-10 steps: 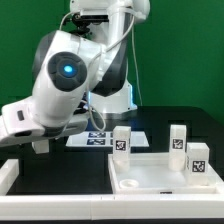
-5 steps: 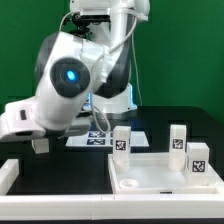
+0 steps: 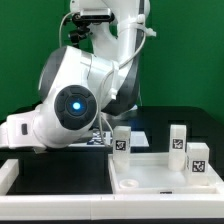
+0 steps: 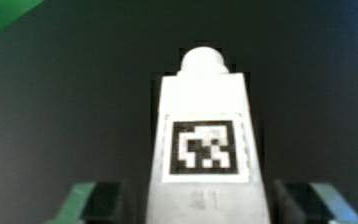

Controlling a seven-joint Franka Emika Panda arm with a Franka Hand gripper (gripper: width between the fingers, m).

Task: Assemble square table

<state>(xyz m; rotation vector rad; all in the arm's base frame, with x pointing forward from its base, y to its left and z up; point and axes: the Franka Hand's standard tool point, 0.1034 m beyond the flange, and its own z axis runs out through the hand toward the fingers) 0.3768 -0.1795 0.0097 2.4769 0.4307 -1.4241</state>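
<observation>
In the wrist view a white leg [image 4: 202, 130] with a black-and-white marker tag lies on the black surface, its rounded tip pointing away. My gripper [image 4: 202, 205] straddles its near end. A green-tinted finger [image 4: 83, 205] and a blue-tinted finger [image 4: 322, 205] stand either side, with a dark gap between each and the leg. In the exterior view the white square panel [image 3: 150, 178] lies rim up at the exterior view's right. Three tagged legs stand at it: one [image 3: 121, 140] at its far left corner, one [image 3: 178, 137] at its far right corner, one [image 3: 198, 158] at its right. The fingers are hidden there.
My arm [image 3: 75, 100] fills the exterior view's left and middle. The marker board [image 3: 95, 140] lies behind it on the black table. A white bar [image 3: 8, 175] edges the table at the exterior view's left. A green wall stands behind.
My arm has swung and lowered toward the camera, so its blue-lit joint sits lower and further right. My hand, seen earlier at the left, is now mostly covered. Panel and three legs have not moved.
</observation>
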